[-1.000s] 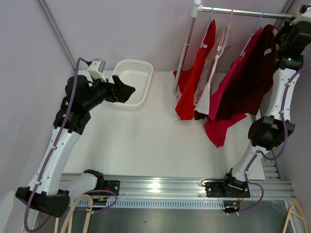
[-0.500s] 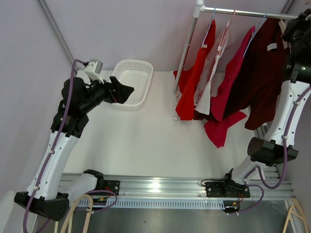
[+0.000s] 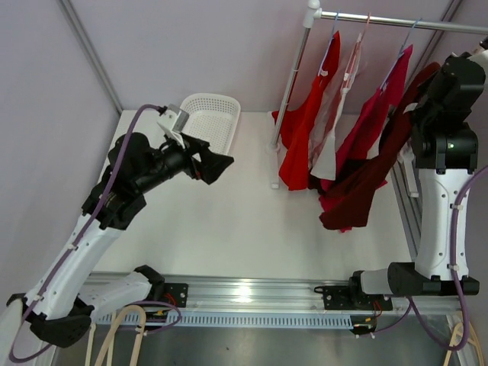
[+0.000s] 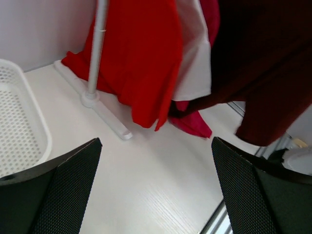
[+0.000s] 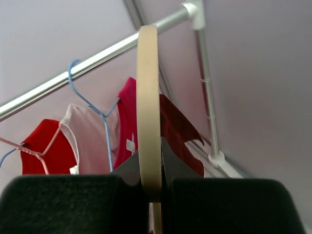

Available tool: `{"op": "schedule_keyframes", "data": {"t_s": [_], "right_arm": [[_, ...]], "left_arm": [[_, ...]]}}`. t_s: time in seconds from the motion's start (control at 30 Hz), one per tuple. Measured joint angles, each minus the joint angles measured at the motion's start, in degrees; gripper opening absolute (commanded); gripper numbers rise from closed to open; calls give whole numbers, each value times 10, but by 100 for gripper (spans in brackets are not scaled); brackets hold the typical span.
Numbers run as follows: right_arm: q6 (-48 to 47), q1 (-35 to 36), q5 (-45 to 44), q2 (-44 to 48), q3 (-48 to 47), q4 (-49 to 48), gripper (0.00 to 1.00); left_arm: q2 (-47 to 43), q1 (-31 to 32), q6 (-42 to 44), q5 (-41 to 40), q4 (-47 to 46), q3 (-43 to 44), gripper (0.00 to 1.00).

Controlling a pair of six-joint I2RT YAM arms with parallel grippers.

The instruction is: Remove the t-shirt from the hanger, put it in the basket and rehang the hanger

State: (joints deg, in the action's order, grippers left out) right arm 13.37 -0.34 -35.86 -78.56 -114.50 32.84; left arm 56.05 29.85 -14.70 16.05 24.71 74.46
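Note:
A dark red t-shirt (image 3: 364, 183) hangs on a cream wooden hanger (image 5: 148, 97), below the rail (image 3: 396, 20) and in front of the rack's right end. My right gripper (image 3: 442, 76) is shut on the hanger; in the right wrist view its fingers (image 5: 195, 204) pinch the cream bar edge-on, with the shirt (image 5: 178, 126) draped behind. My left gripper (image 3: 217, 164) is open and empty over the table middle, pointing at the rack. In the left wrist view its fingers (image 4: 48, 190) stand wide apart, with the dark shirt (image 4: 263, 63) ahead at upper right.
A red shirt (image 3: 305, 122), a pale pink garment (image 3: 335, 114) and a crimson shirt (image 3: 374, 114) hang on the rail from thin hangers. The rack's post (image 4: 95, 53) stands on a white foot. A white basket (image 3: 210, 114) sits at the back left.
My right arm has brought the hanger with the dark red shirt up and toward the front. My left arm has swung from the basket toward the rack.

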Motion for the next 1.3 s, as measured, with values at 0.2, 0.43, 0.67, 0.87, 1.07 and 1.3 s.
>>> {"op": "schedule_keyframes", "data": {"t_s": [0.2,0.43,0.67,0.87,1.07,1.3], "right_arm": [[77,83,-128,7,6,86,0],[206,143,-233,-13,-14,240,0],[300,143,-254,-15,-26,338,0],[325,149,-251,2,-25,366,0],[321,158,-247,37,-6,358,0],[310,159,-244,51,1,345,0]], "left_arm": [[-11,121,28,-33,9,9,99],[-34,303,103,-61,-54,-42,100],[2,393,167,-101,-166,-100,99],[89,427,212,-130,-251,-105,100],[187,427,234,-144,-285,-52,100],[227,427,233,-113,-302,-10,99]]}}
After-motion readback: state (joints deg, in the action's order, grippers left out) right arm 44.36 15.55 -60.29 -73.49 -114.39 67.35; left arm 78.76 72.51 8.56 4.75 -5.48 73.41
